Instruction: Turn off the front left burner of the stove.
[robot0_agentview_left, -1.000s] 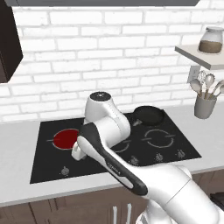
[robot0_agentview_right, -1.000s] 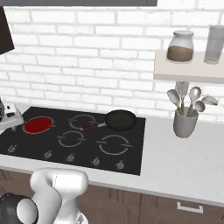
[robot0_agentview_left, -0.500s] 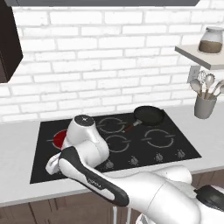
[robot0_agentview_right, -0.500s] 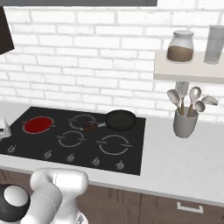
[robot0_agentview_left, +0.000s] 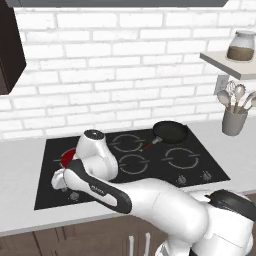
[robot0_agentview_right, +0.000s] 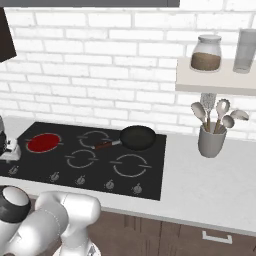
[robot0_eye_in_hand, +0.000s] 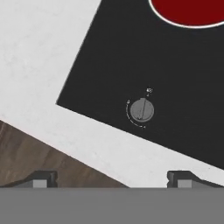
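While the white arm bends low over the stove (robot0_agentview_left: 150, 160), its end effector (robot0_eye_in_hand: 111, 178) points down with its jaws wide apart and holds nothing. A small silver knob (robot0_eye_in_hand: 142, 109) sits between its 2 tips, a bit farther on. The front left burner (robot0_agentview_right: 44, 142) glows red behind that knob, partly hidden by the arm.

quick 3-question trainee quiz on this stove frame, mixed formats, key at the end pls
1. True or false: the front left burner glows red.
2. In the hand view, the claw is: A) shut on the knob, B) open, short of the knob, C) gripping the frying pan.
3. Fill in: the frying pan sits on the stove's back ____ burner.

Key: 1 true; 2 B; 3 right.
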